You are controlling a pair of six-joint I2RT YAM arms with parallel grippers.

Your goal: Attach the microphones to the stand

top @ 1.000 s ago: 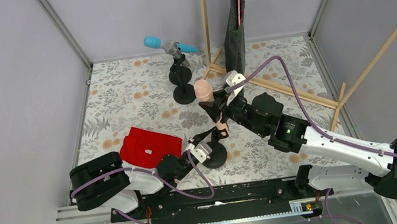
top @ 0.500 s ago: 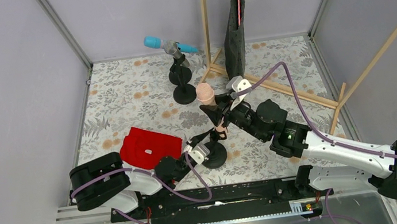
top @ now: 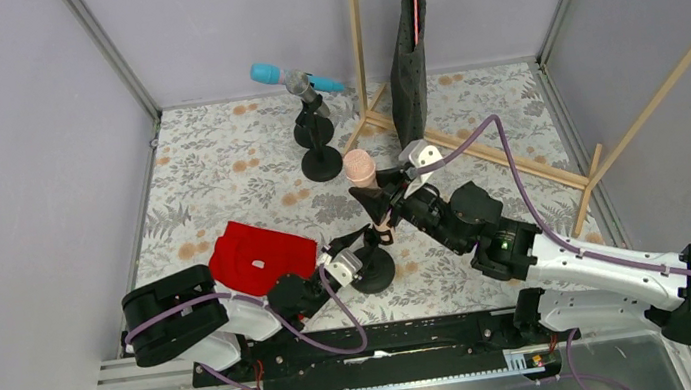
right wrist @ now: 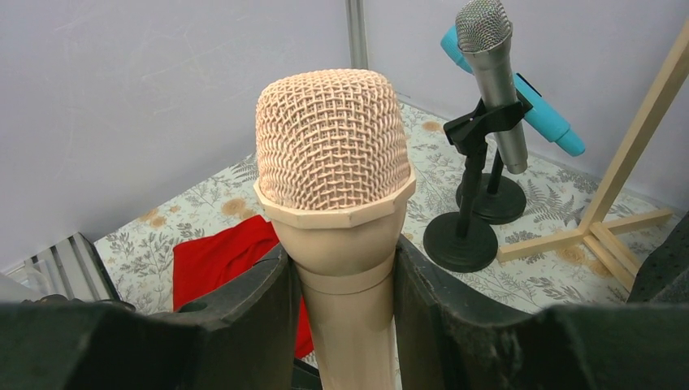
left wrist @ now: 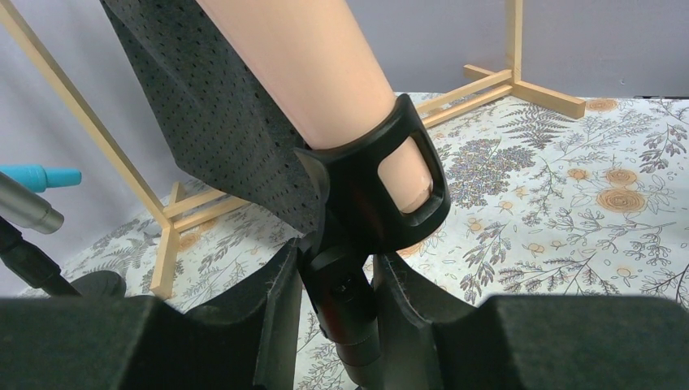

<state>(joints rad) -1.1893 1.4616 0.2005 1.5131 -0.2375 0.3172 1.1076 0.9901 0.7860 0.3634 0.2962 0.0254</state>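
Peach-pink mic [right wrist: 333, 162] looks kinda toy-like up close: a chunky woven mesh dome, a faceted collar under it, then a smooth matte body tapering down. It stands nearly upright near the middle of the floral mat [top: 216, 162]. Its tail is pushed into the black plastic clip [left wrist: 382, 175] of the near stand [top: 373, 274], and the peach end shows through the clip's side window. Right gripper [right wrist: 341, 268] is clamped on the body just under the collar, with rough black pads on both sides. Left gripper [left wrist: 337, 272] is pinching the stand's black stem right below the clip. Further back, the silver-grey mic [right wrist: 491, 73] sits tilted in its own clip and the cyan mic [right wrist: 544, 122] lies tilted in another, both on round black bases. A red cloth [top: 262, 254] lies flat just left of the near stand.
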